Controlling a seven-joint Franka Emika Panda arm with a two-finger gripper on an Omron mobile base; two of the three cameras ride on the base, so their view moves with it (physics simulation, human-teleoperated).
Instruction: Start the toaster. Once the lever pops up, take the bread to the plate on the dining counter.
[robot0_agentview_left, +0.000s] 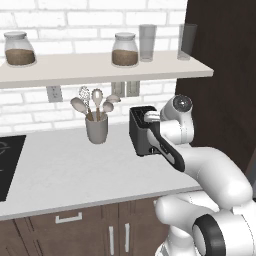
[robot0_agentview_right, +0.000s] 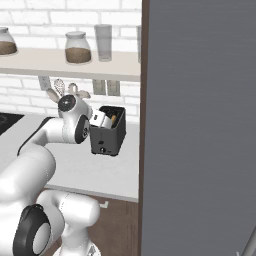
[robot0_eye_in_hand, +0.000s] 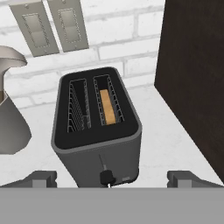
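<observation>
Tool (robot0_eye_in_hand: 112, 178) wide open, empty, poised before toaster (robot0_eye_in_hand: 96, 127) on desk (robot0_agentview_left: 75, 170); bread (robot0_eye_in_hand: 107, 106) in toaster's right slot.

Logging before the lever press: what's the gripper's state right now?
Gripper: open, holding nothing, fingertips apart on either side of the toaster's lever end.

Bread (robot0_eye_in_hand: 107, 107) mostly sunk inside toaster (robot0_eye_in_hand: 96, 140), top edge showing
</observation>
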